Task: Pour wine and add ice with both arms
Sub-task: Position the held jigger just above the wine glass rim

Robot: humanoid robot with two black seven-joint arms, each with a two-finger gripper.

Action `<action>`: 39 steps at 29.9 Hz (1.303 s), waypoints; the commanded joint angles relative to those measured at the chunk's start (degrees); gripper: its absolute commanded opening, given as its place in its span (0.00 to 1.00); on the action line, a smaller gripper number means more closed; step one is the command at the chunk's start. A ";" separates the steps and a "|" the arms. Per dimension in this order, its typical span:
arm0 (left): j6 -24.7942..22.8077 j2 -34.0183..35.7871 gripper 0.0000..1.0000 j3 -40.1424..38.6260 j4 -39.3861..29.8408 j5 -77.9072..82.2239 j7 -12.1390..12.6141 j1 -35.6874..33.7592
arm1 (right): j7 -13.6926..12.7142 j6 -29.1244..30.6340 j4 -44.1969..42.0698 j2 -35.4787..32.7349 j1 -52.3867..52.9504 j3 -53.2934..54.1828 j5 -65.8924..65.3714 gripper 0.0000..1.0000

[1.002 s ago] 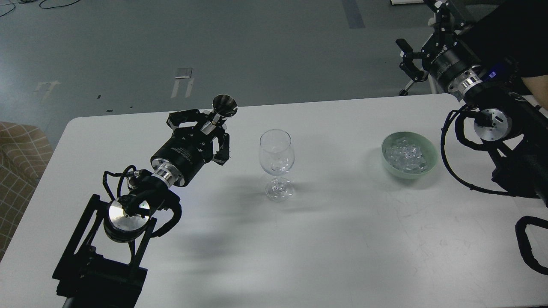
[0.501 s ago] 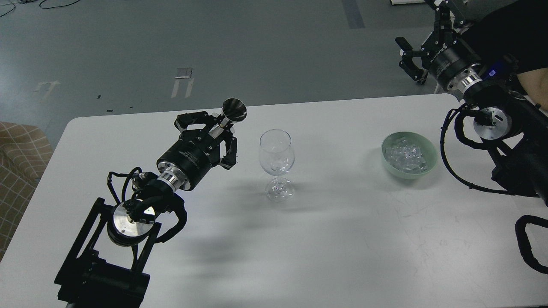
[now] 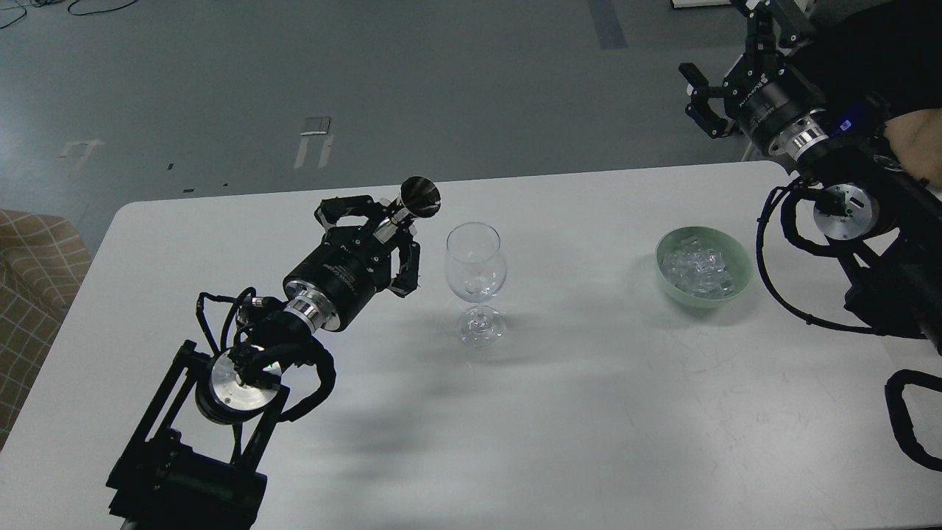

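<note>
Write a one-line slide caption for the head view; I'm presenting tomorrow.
Left tool holds a small metal cup beside the wine glass; ice waits in the green bowl.

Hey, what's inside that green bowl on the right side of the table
The green bowl holds a heap of clear ice chunks, filling most of it. The pile covers the bowl's bottom, so whatever lies beneath, such as meltwater, cannot be seen.

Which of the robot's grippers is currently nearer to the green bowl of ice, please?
Right. The right gripper hangs beyond the table's far edge, above the green bowl; the left gripper, holding a metal cup, sits beside the wine glass.
</note>
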 commanded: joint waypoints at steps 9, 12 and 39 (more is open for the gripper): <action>1.61 -0.03 0.00 0.15 0.27 2.51 -0.06 -0.82 | 0.00 0.00 -0.09 0.00 0.00 0.02 0.00 1.00; 2.05 -0.03 0.00 0.15 0.27 3.12 -0.06 -1.08 | 0.00 0.00 0.00 0.00 0.00 0.02 0.00 1.00; 4.51 -1.26 0.00 4.81 0.45 7.87 0.30 -3.54 | 0.00 0.00 0.00 0.00 -0.09 0.02 0.00 1.00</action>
